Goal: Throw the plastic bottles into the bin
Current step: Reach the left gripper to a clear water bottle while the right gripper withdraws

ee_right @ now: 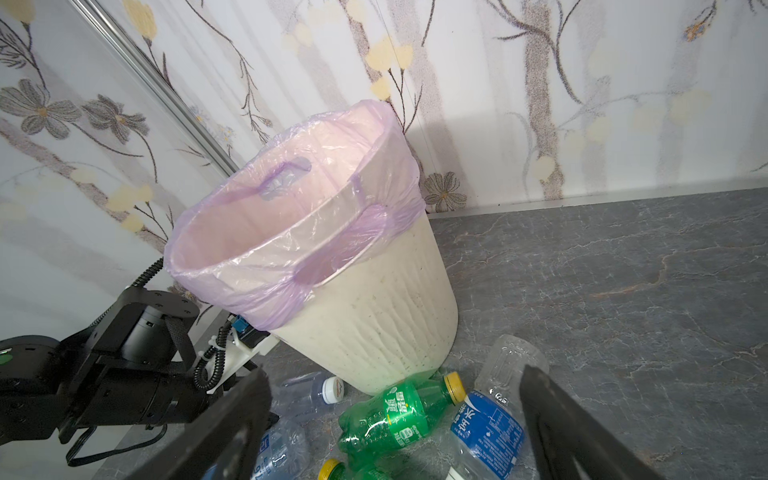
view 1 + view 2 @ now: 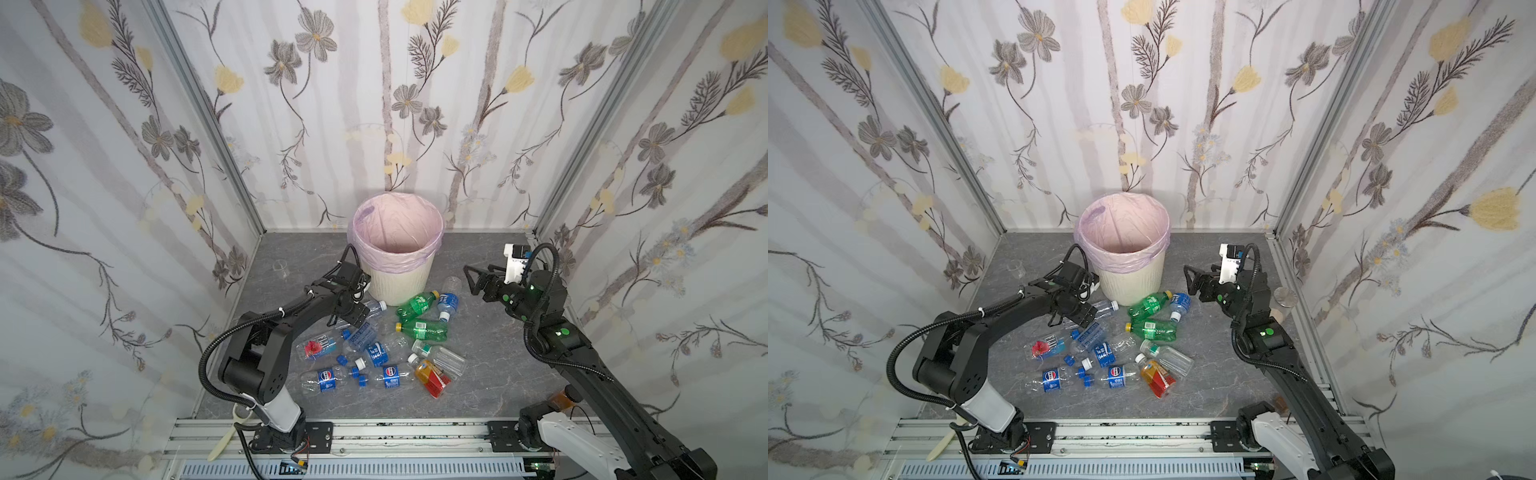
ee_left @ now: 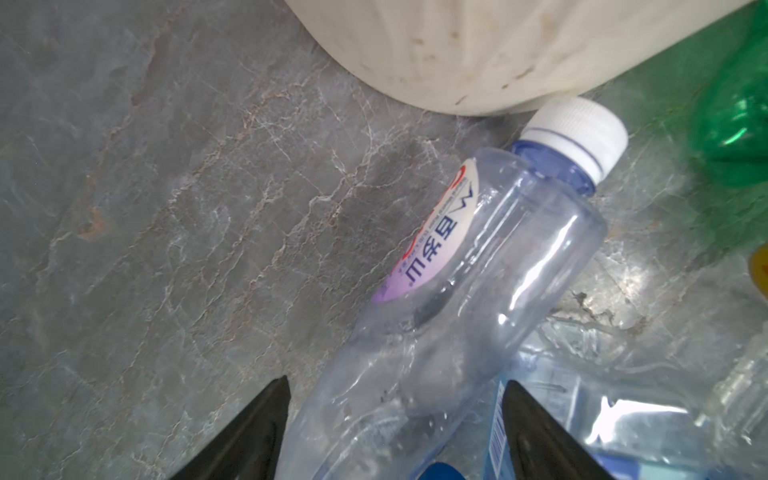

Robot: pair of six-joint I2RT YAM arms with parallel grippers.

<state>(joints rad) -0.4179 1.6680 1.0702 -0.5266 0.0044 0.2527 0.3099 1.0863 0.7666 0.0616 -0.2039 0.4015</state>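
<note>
Left pincer (image 3: 397, 386): is straddling the white-capped clear bottle (image 3: 478, 257) lying on the tabletop (image 3: 166, 208); squeezing or not, cannot tell.
Right pincer (image 1: 395, 372): is hanging spread wide, empty, near the bin (image 1: 374, 311).

in the left wrist view the bin (image 3: 498, 50) is cut off by the edge, with only its lower wall showing. the white-capped clear bottle (image 3: 478, 270) runs out of frame between the left gripper (image 3: 397, 380) fingers (image 3: 257, 424), and whether they touch it cannot be told. in both top views the left arm (image 2: 291, 320) hides those fingers. the right arm (image 2: 594, 374) half hides the brown jar (image 2: 562, 398).
</note>
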